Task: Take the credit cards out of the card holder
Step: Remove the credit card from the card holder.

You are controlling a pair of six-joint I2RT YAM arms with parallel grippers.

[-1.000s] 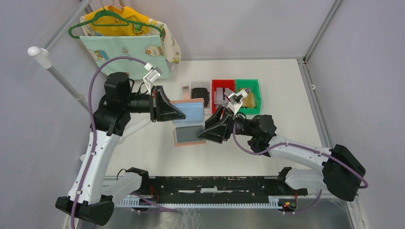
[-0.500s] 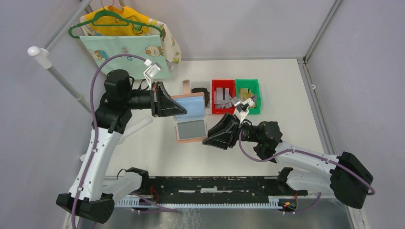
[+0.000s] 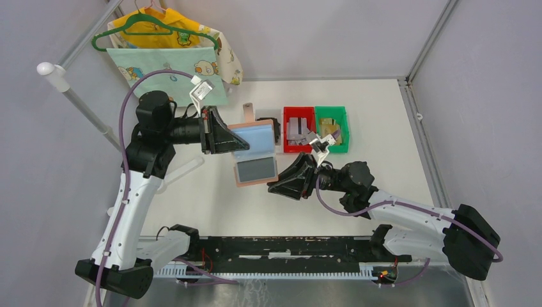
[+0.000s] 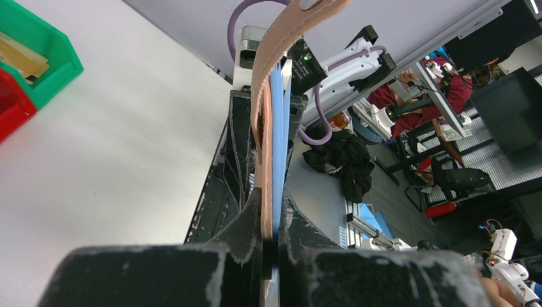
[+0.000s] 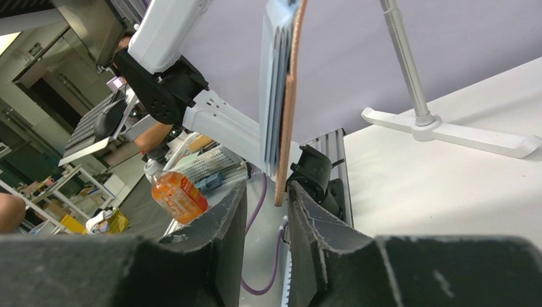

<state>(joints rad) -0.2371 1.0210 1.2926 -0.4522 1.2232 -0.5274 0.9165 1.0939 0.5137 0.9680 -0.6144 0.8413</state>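
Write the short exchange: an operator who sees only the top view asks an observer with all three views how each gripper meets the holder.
Operator: From above, the left gripper covers the holder's edge. Is it really clamped?
Observer: Yes. In the left wrist view its fingers are shut on the tan cover and blue sleeves together.
Operator: And the right gripper? I only see it beside the lower flap.
Observer: In the right wrist view its jaws stand apart. The flap's tan edge hangs into the gap between the fingers, with no clamp on it yet.
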